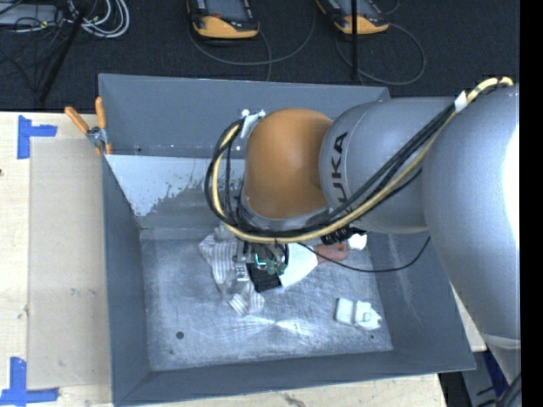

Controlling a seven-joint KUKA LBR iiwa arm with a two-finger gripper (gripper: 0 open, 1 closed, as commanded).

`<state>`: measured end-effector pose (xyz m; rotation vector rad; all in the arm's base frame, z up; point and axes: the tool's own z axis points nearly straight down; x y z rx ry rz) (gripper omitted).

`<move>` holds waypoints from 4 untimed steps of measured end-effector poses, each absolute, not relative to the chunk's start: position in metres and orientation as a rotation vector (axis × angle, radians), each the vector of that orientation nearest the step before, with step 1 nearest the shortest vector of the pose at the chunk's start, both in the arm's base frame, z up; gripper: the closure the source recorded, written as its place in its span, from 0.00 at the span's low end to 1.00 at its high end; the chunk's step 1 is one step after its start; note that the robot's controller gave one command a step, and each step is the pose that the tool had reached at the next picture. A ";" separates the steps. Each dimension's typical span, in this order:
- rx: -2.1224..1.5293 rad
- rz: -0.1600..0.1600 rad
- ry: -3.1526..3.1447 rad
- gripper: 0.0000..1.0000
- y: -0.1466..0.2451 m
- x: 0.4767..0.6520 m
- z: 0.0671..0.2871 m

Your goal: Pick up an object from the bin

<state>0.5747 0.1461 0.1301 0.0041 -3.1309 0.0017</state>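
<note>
Several small things lie in the grey bin (124,253). The gripper (259,274) is low near the middle of the floor, at the right edge of a crumpled white and grey cloth (219,257). A flat white piece (299,265) lies just to its right. The orange wrist cover (284,164) hides much of it, so I cannot tell if it is open or closed. A small white block (356,314) lies apart, nearer and to the right.

Left and front of bin floor (170,312) seen bare, centre blocked by arm (288,168) and crumpled pale cloth (222,261), small white block (356,314) lodged front-right, apart from cloth.
</note>
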 end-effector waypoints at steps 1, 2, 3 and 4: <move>0.000 0.000 -3.138 0.00 0.146 0.577 0.134; 0.276 -0.007 -3.135 1.00 0.078 0.580 0.081; 0.276 -0.007 -3.135 1.00 0.077 0.580 0.081; 0.376 -0.001 -3.120 1.00 0.080 0.571 0.205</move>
